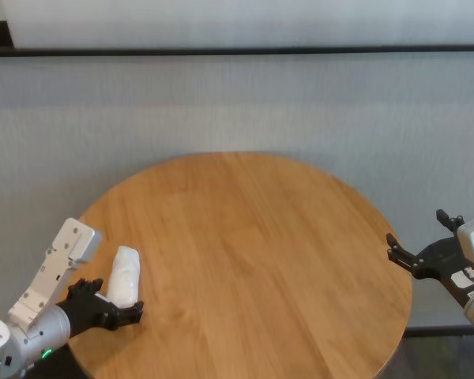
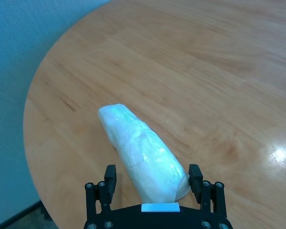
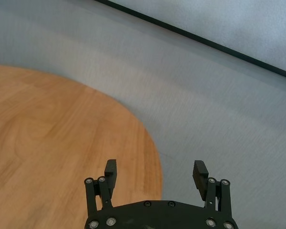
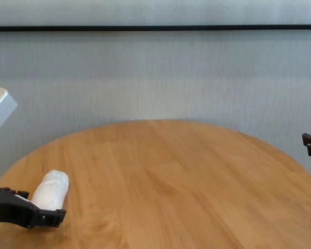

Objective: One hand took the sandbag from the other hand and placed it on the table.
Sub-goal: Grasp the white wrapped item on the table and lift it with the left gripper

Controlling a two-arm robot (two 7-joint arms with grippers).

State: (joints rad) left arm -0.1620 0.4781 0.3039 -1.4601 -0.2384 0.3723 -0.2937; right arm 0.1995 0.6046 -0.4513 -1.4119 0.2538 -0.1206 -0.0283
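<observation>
Table: the round wooden table (image 1: 253,253) is filling the middle of the scene, its light-brown planks lying bare from the centre across to the far and right rims.
Edges: its left rim is curving close past the sandbag, and its right rim is ending just short of the right gripper.
Wall: a pale grey wall (image 1: 237,103) is standing behind the far rim, crossed high up by a dark stripe (image 1: 237,50).
Left gripper: the left gripper (image 2: 154,179) is sitting over the table's near-left part, its fingers (image 2: 109,177) spread on either side of the sandbag's near end; whether they are pressing it cannot be told.
Right gripper: the right gripper (image 3: 155,172) is hanging just off the right rim, fingers spread with nothing between them.
Sandbag: the sandbag (image 2: 143,150) is lying on the wood near the left edge, a white sausage shape in crinkly clear wrap, pointing away towards the far side.
Writing: a small white sticker (image 2: 160,207) is showing on the left gripper's body, with no legible text.
</observation>
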